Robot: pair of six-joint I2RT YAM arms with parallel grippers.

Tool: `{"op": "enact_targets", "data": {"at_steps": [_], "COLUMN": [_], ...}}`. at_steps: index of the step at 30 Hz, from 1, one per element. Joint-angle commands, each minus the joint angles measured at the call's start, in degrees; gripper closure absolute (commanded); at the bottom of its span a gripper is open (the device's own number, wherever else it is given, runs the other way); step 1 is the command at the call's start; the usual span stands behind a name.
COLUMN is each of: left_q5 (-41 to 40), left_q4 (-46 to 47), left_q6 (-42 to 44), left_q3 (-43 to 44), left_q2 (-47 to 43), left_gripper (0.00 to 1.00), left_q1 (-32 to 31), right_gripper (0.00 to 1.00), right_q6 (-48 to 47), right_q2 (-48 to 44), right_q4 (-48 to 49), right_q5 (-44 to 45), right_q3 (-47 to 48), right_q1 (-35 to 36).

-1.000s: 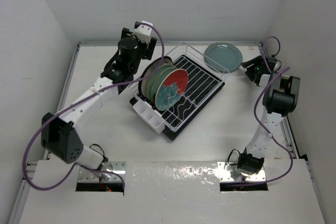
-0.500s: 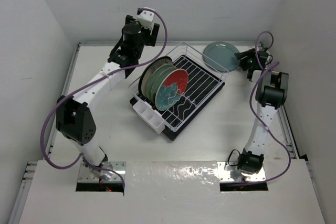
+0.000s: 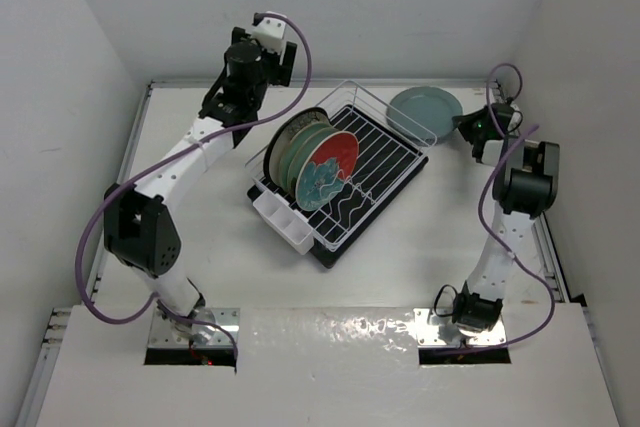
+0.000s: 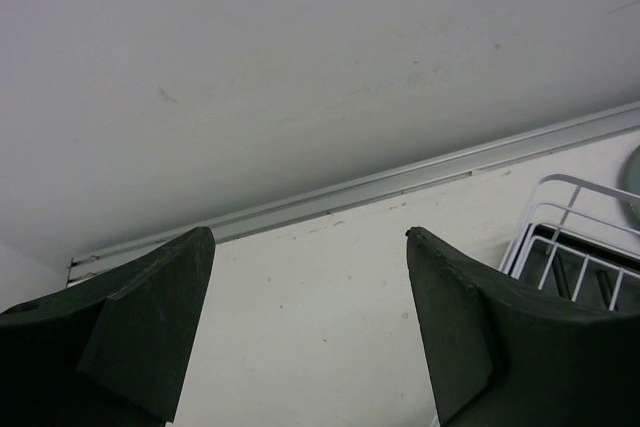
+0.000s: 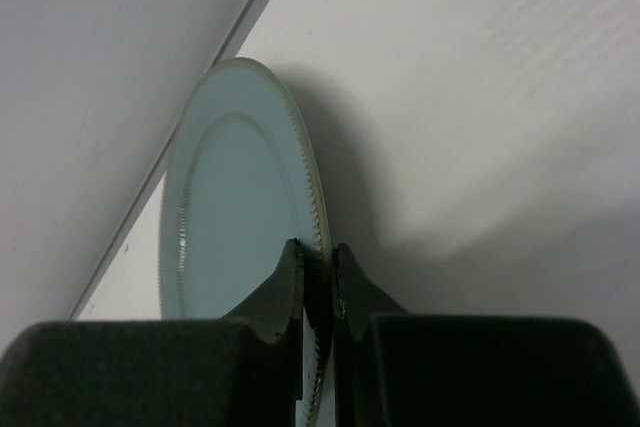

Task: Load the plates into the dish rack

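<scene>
Right tool [image 5: 313, 252] newly pinched shut on rim of grey-teal plate [image 5: 235, 207] | plate on bench [image 3: 400, 267], just beside far corner of dish rack [image 3: 390, 162], last one outside | left tool [image 4: 310, 247] wide, empty | judgement: grasp made, lift and slotting next

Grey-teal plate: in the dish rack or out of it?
Out. The grey-teal plate sits beside the far right corner of the dish rack; the right gripper has its jaws shut on the rim.

One rack [image 3: 385, 152] with one cutlery box [image 3: 283, 220]. Three plates [image 3: 318, 162] seem to stand in it, though they overlap; one teal plate [image 3: 425, 107] is near the table's [image 3: 200, 247] far right corner.
</scene>
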Motion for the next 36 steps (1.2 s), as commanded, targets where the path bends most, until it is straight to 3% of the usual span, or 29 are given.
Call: {"op": "enact_targets", "data": {"at_steps": [1, 7, 10, 15, 18, 21, 26, 31, 36], "left_q5": [2.62, 4.03, 9.38, 24.23, 25.48, 26.70, 33.99, 30.49, 36.02], "left_q4": [2.38, 2.47, -0.77, -11.66, -16.51, -15.46, -19.48, -26.61, -32.49], "left_q6": [-1.12, 1.25, 1.17, -1.02, -0.42, 2.21, -1.64, 5.29, 6.34], "left_q3": [-0.51, 0.89, 4.58, 12.30, 20.03, 20.41, 24.35, 25.51, 26.81], "left_q2": [-4.38, -5.00, -3.77, 0.44, 4.40, 4.15, 4.76, 5.03, 5.37], "left_gripper": [0.25, 0.25, 0.24, 0.22, 0.22, 0.20, 0.19, 0.19, 0.19], "left_q1": [0.53, 0.79, 1.49, 1.49, 1.49, 1.49, 1.15, -4.21, -8.85], "right_gripper": [1.00, 1.00, 1.00, 1.00, 1.00, 1.00, 1.00, 1.00, 1.00], "right_q6": [-7.90, -19.56, -26.16, -32.14, -37.76, -37.52, -41.46, -44.81, -44.02], "right_q2": [-11.25, -31.99, -39.55, -54.91, -59.86, -61.80, -66.38, -68.04, -74.18], "right_q4": [-1.11, -3.81, -9.17, -15.50, -18.40, -23.41, -29.81, -38.27, -41.87], "right_q5": [9.51, 17.69, 15.32, 19.62, 17.70, 12.96, 9.18, 4.16, 1.17], "right_q3": [-8.80, -21.57, -24.47, -32.12, -33.80, -33.89, -33.19, -30.99, -33.80], "right_q1": [-1.41, -2.29, -2.30, -2.38, -3.34, -5.28, -5.63, -5.64, -5.72]}}
